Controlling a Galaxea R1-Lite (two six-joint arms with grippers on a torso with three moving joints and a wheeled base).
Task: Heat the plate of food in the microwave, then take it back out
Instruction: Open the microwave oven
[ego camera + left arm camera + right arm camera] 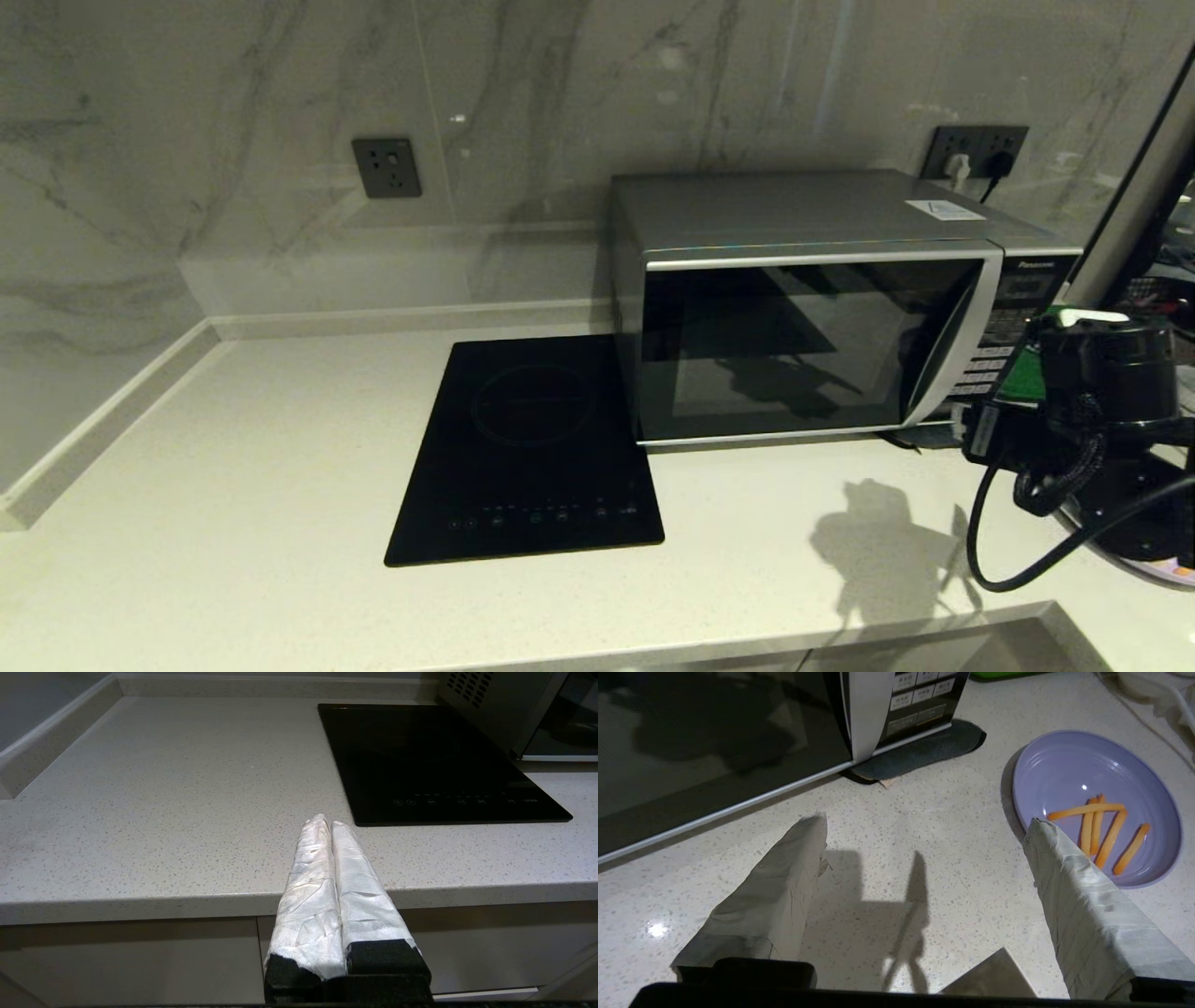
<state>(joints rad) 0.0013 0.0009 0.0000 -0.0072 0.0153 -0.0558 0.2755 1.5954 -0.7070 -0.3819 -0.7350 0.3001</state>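
Pale speckled counter [233, 467] runs under us to a marble wall. Our microwave [803, 317] stands at its back toward the right edge, door shut, touching the black cooktop [527, 448]. Our plate of food [1097, 807] lies on the counter near the microwave's button-panel corner. Our right gripper [924, 826] hangs over the counter between them, spread wide. Our left gripper [327, 823] waits at the front edge, fingers pressed together, holding nothing.

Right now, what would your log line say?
microwave door closed | plate of food on counter | right gripper open beside plate | left gripper shut, parked
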